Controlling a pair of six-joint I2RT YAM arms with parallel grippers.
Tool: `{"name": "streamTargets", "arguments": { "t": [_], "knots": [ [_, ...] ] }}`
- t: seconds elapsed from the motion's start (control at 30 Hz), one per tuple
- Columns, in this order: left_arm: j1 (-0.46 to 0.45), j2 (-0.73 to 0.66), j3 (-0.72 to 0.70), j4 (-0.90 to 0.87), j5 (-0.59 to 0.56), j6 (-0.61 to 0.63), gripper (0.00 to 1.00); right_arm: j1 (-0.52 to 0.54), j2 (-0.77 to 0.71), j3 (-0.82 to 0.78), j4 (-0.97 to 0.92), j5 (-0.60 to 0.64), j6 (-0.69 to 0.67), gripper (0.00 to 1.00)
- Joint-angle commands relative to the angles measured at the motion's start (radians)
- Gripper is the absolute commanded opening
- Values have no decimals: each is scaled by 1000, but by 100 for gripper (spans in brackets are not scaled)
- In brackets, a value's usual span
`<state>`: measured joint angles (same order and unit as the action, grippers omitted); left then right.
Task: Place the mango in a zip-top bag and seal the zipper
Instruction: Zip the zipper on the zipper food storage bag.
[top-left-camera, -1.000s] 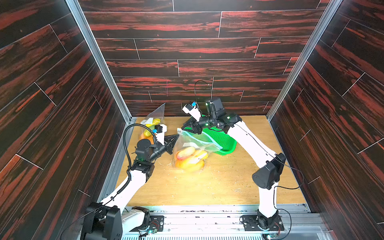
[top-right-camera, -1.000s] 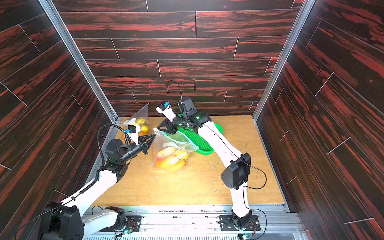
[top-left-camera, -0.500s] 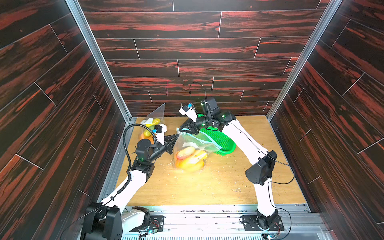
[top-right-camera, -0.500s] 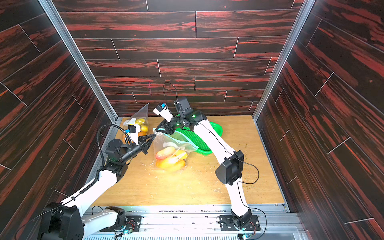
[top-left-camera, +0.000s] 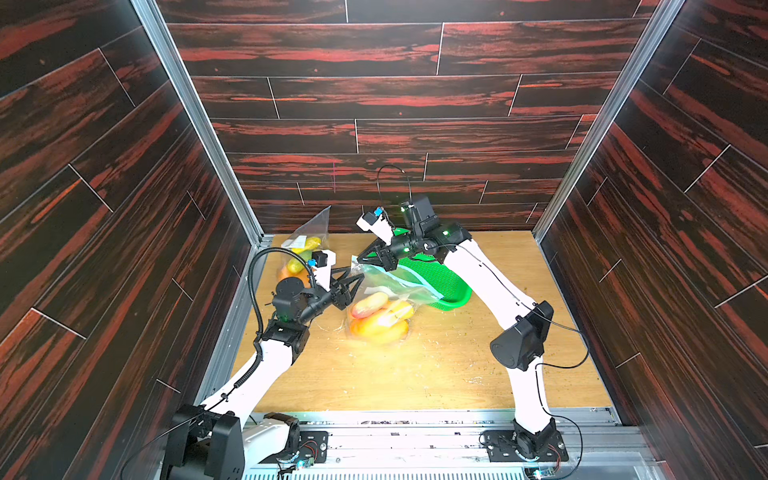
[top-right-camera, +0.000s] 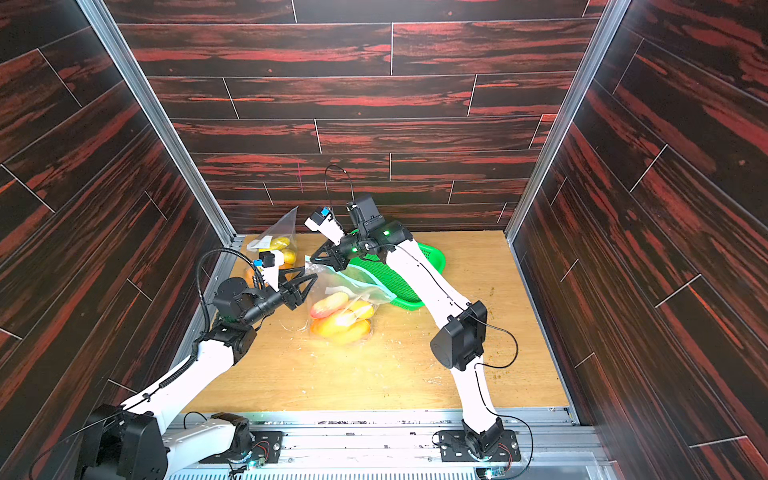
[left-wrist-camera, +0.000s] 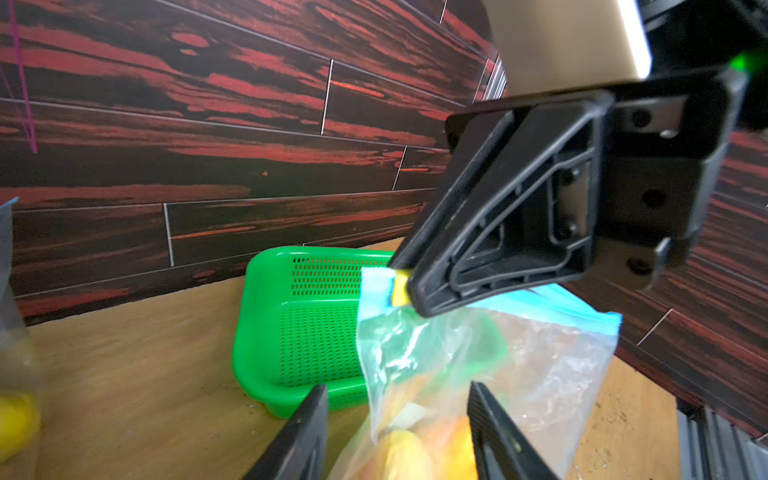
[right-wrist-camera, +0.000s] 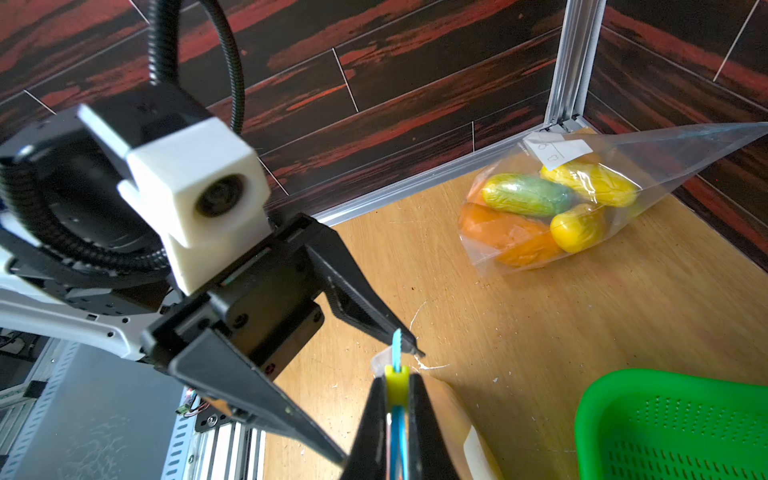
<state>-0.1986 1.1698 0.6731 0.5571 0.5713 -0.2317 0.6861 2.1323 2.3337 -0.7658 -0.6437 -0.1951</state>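
I have right gripper (right-wrist-camera: 397, 379) clamped on slider (right-wrist-camera: 396, 388) of bag (top-left-camera: 392, 291). My left gripper (left-wrist-camera: 397, 386) gapes at bag's corner.

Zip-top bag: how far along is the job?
Done: mangoes sit inside the zip-top bag. In hand: right gripper is shut on the yellow slider at the bag's corner; left gripper is open, fingers either side of the bag. Left: confirm the blue zipper is closed along its length, which I cannot tell, then release.
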Motion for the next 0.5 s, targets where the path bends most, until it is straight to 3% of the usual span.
{"name": "streamTargets", "arguments": {
  "t": [0.0,0.27,0.47],
  "knots": [
    [-1,20,48,-10,-26,35,58,6,-18,-11,-5,-36,-5,0],
    [19,142,109,87,118,-15,55,7,-85,-121,52,-56,-15,0],
    [22,154,118,83,112,-22,20,7,-118,-174,84,-37,-17,0]
  ]
}}
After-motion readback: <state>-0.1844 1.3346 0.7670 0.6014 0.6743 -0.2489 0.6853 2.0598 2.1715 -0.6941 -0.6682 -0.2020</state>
